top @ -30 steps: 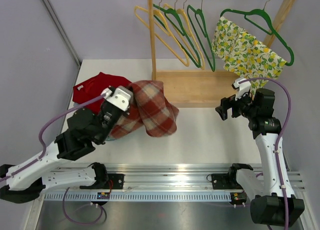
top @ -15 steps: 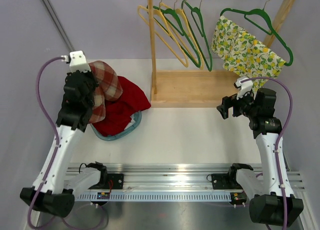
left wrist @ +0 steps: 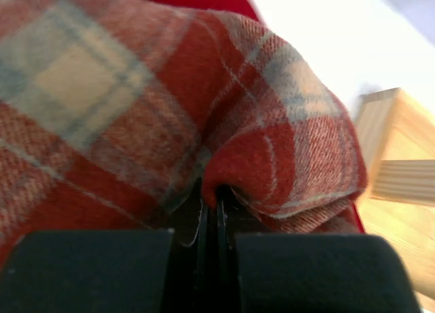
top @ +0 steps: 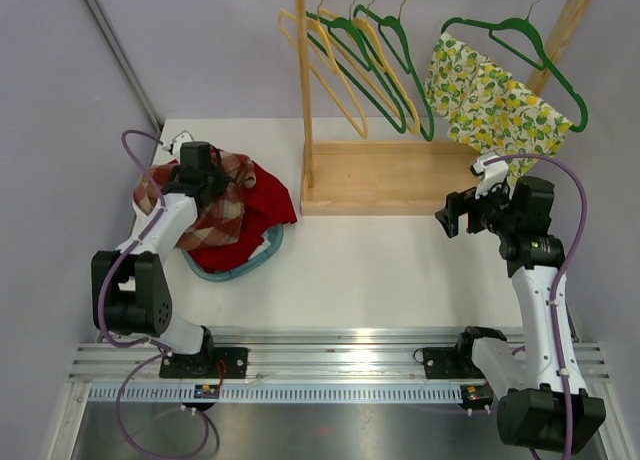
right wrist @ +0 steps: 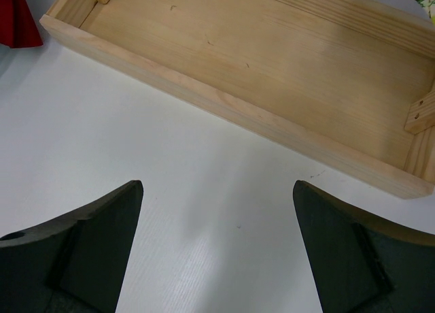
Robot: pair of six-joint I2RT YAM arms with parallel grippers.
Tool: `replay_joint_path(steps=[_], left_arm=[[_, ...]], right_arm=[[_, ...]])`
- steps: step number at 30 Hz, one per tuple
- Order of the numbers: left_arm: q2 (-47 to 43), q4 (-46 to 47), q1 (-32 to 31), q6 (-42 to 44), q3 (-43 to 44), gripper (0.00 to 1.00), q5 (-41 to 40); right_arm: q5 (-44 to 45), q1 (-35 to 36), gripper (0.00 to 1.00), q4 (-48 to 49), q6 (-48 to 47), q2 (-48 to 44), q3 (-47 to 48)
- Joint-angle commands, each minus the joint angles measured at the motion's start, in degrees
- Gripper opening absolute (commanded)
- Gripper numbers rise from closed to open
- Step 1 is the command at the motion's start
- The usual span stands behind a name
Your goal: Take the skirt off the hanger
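Tartan fills the left wrist view: the plaid skirt is bunched in red, cream and grey-blue checks, and a fold of it is pinched in the left end effector, whose two dark fingers are clenched tight on the cloth.

From above, the left end effector sits low over the far-left part of the worktop. The plaid skirt is draped beneath and around it, lying on top of a red garment heaped in a teal basin. The skirt is off the rail and well apart from the wooden rack.

On the rack's rail hang several empty hangers, green and yellow. Further right, a green hanger carries a lemon-print garment that drapes down towards the rack's base.

The right end effector hovers just in front of the rack's right end. Its wrist view shows the right end effector released, fingers spread wide and grasping nothing, with bare white worktop between them and the rack's tray-like base just beyond.
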Motion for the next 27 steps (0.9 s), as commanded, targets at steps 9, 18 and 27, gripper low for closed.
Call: replay_joint_path(steps=[9, 18, 27], left_arm=[[0.38, -3.55, 0.25, 1.53, 2.5, 0.34, 3.97], [-15.7, -6.72, 0.17, 16.13, 8.67, 0.99, 7.22], [-33.44, -1.19, -0.27, 20.98, -5.28, 0.99, 30.58]], right_arm=[[0.38, -0.87, 1.0, 1.2, -0.09, -1.37, 1.05], [-2.61, -0.87, 1.0, -20.21, -6.33, 2.32, 16.49], [1.06, -0.87, 0.98, -32.64, -3.35, 9.88, 42.14]])
